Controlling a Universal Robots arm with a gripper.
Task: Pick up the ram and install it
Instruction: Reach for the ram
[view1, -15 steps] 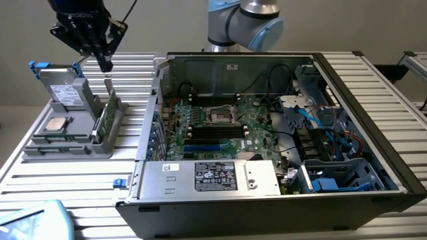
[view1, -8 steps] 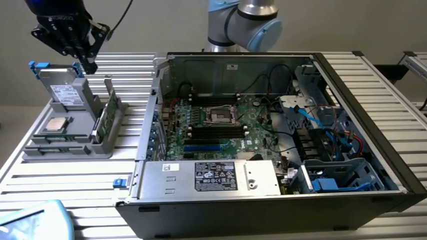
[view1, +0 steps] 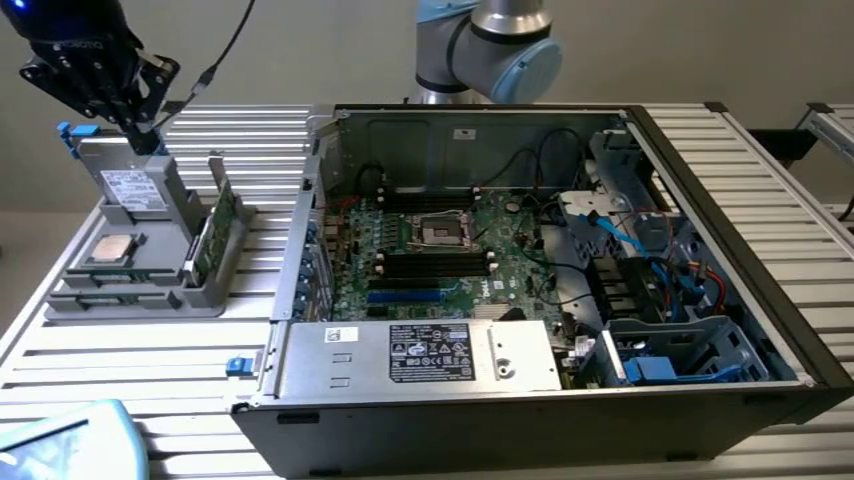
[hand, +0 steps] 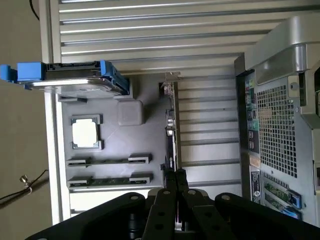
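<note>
Plain grey wall (view1: 307, 50) behind — ribbed aluminium table (view1: 134, 370) under even light.

A matte black gripper (view1: 143, 132) is noted, with round pivot pins on its linked fingers (hand: 162, 212). A black cable (view1: 230, 45) is routed away behind it. The arm joint (view1: 487, 45) is finished silver-grey with a light-blue cap.

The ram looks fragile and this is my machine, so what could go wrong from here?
The ram sits edge-up in a narrow slot of the grey holder, close beside a second stick and the processor; the gripper, jaws shut, might knock a neighbour. Inside the case, cables lie beside the motherboard, so a tilted stick could snag.
</note>
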